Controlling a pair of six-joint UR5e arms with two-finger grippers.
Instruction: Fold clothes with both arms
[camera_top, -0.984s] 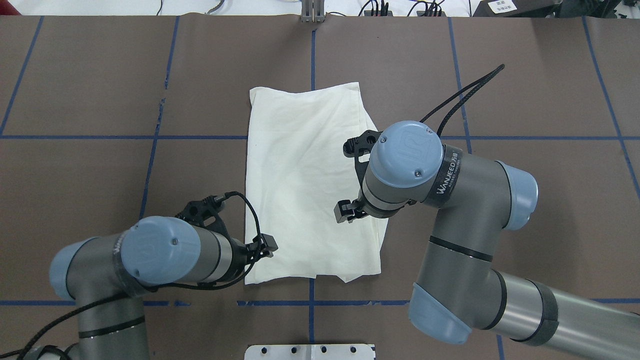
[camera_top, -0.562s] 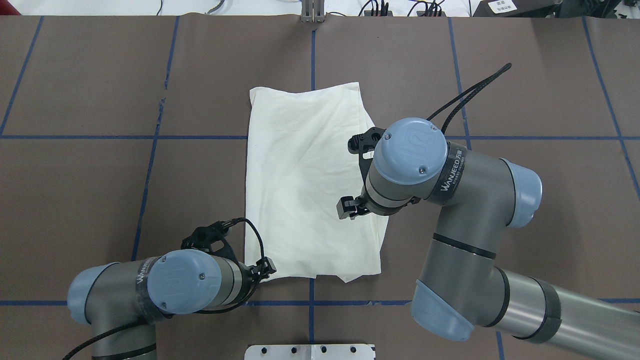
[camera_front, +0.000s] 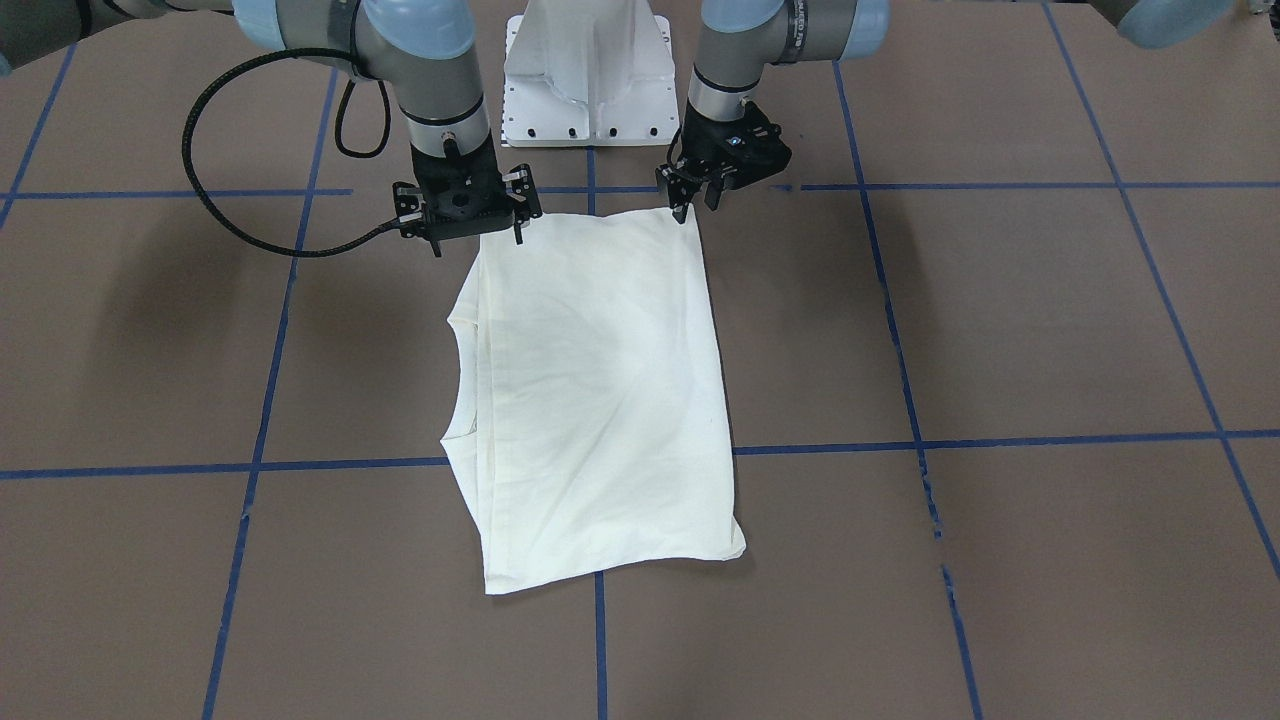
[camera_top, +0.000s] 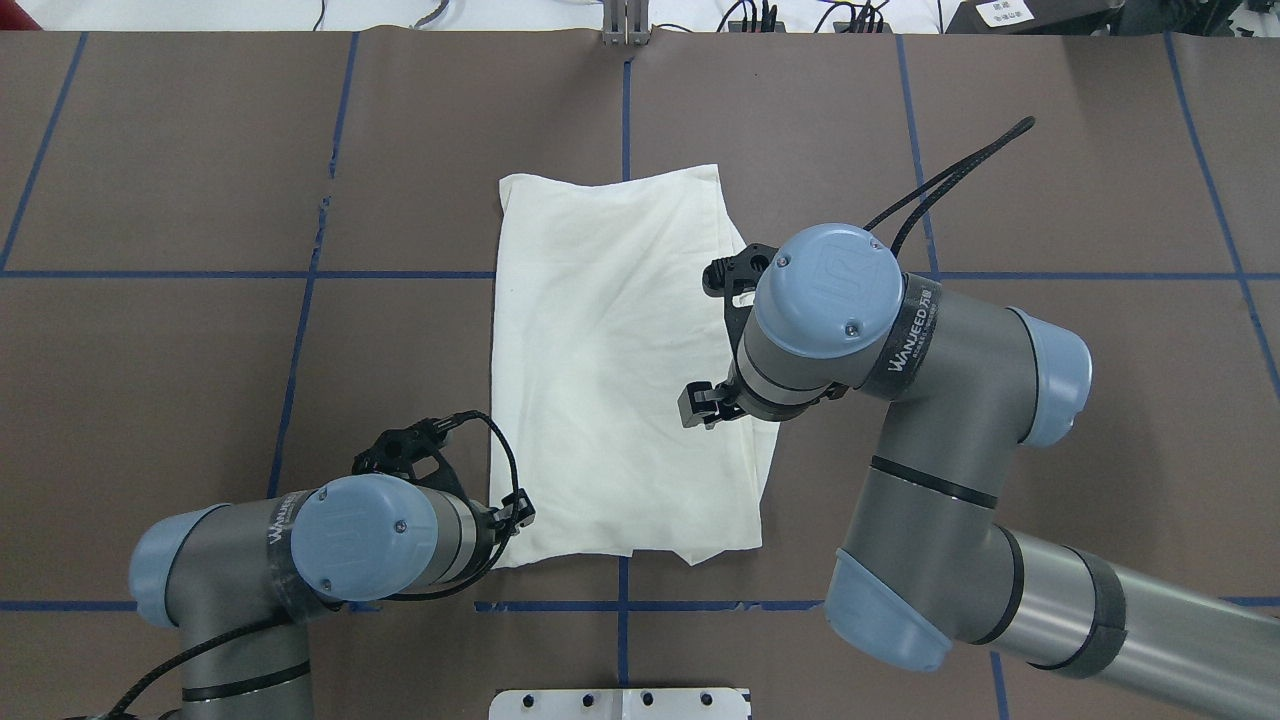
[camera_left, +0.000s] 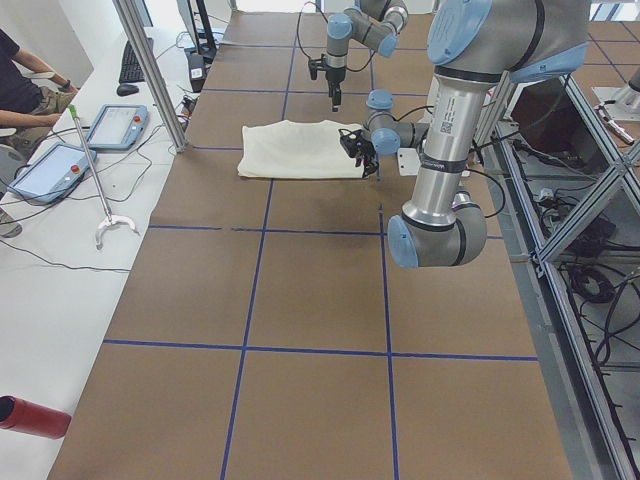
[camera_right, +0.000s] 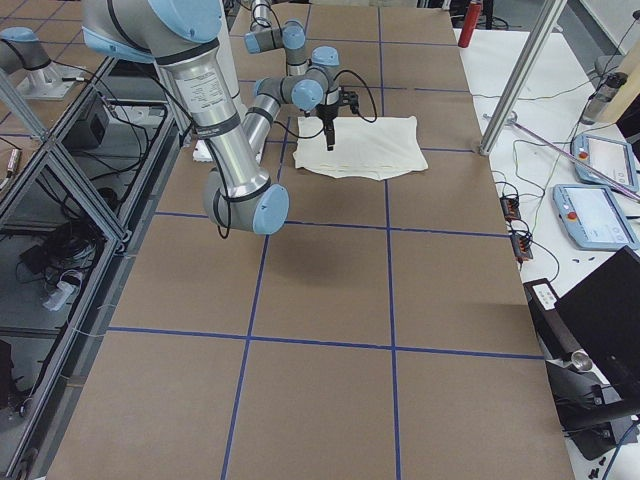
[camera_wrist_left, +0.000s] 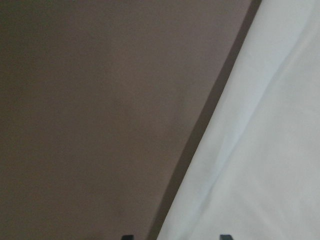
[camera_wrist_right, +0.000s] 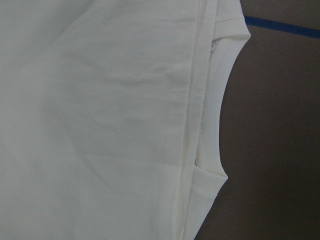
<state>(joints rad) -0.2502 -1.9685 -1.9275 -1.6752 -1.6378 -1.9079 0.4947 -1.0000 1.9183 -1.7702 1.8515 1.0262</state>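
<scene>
1. The left arm (camera_top: 365, 535), one of two, comes in at the overhead view's lower left. Its grey casing carries white lettering, too foreshortened to read in full.
2. The left tool (camera_front: 697, 208) sits at the T-shirt's corner nearest the robot on that side. Its fingertips stand apart (the wrist view shows them either side of the cloth's edge) and they grip nothing.
3. One cream-white T-shirt (camera_top: 610, 370) lies folded into a tall rectangle in the middle of the brown tabletop (camera_top: 200, 150), plain side up. It lies across a crossing of the blue tape lines (camera_top: 160, 273).
4. A white base plate (camera_top: 620, 703) shows at the bottom edge, with four dark holes in a row.
5. The right tool (camera_front: 478, 240) hangs over the shirt's right-hand edge on the robot's side, fingers spread wide and empty. Its wrist camera looks down on the ribbed neckline.
6. The right arm (camera_top: 940, 420) has "WANJEED" printed in white on a dark band.
7. A small white label (camera_top: 1005, 12) lies beyond the far edge (its writing is too small to read).
</scene>
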